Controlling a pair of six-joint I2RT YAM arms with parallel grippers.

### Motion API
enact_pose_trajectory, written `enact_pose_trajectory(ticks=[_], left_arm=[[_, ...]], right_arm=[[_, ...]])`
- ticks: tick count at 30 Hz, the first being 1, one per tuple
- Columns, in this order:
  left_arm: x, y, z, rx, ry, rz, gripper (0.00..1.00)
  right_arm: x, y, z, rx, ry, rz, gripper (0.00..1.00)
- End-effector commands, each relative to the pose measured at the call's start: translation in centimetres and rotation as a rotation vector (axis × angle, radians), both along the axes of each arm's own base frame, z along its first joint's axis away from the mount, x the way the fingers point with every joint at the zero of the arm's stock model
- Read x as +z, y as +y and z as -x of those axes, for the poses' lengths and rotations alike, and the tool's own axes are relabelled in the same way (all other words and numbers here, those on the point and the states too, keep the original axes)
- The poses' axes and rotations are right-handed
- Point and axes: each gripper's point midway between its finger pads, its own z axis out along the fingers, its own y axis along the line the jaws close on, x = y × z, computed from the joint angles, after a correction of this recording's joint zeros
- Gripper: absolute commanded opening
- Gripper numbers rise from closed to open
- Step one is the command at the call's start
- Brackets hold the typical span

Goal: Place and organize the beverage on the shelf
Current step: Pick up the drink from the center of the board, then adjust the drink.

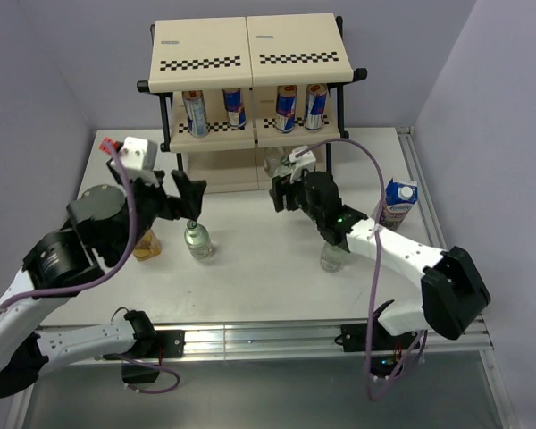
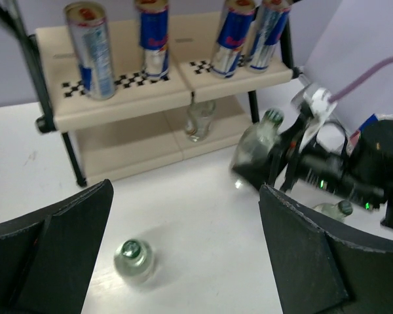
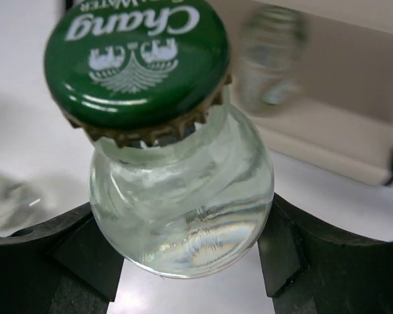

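Note:
The cream shelf (image 1: 250, 63) stands at the back, with several silver-blue-red cans (image 1: 286, 107) on its middle tier and one clear bottle (image 2: 200, 120) on the bottom tier. My right gripper (image 3: 183, 243) is shut on a clear green-capped bottle (image 3: 181, 196), held tilted just in front of the bottom tier (image 1: 288, 181). My left gripper (image 2: 187, 252) is open and empty above another bottle (image 2: 134, 257) standing on the table (image 1: 197, 241). A third loose bottle (image 1: 332, 256) stands beside the right forearm. The purple carton (image 1: 397, 204) stands at the right. The yellow carton (image 1: 146, 244) is partly hidden behind my left arm.
The shelf's black frame legs (image 2: 71, 154) stand at the tier corners. The white table (image 1: 259, 268) ends in a metal rail (image 1: 259, 335) at the near side. Purple cables (image 1: 371, 170) arc over both arms. Grey walls close in on both sides.

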Motion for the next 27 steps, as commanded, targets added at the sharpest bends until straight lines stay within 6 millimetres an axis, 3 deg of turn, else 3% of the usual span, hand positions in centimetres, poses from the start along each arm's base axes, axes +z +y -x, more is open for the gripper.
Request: enact_pose_trajectory(ticks=[1,6,8,19,27], left_arm=[[-1.1,2.5,0.6,0.060,-0.018,0.010,0.99],[-4.1,4.6,1.0,0.104,-0.022,-0.029,0.99],[-4.8,4.7,1.1,0.103,-0.028,-0.026,1.00],[-6.5,4.1,1.3,0.066,-0.034,-0.040,0.99],[-6.1,4.4,1.6,0.050,-0.063,-0.026,0.99]], right_arm=[[7.0,-3.3,-5.0,-0.214,-0.234,-0.164,0.00],[4.8,-6.5,-8.8,-0.296,-0.225,-0.171,0.00],[4.4,-6.8,-9.6,-0.298,-0.240,-0.186,0.00],[1.4,-8.0,-13.2,-0.369,-0.273,-0.194,0.00],[-0.1,-8.7,-14.6,-0.398,-0.255,-0.189,0.00]])
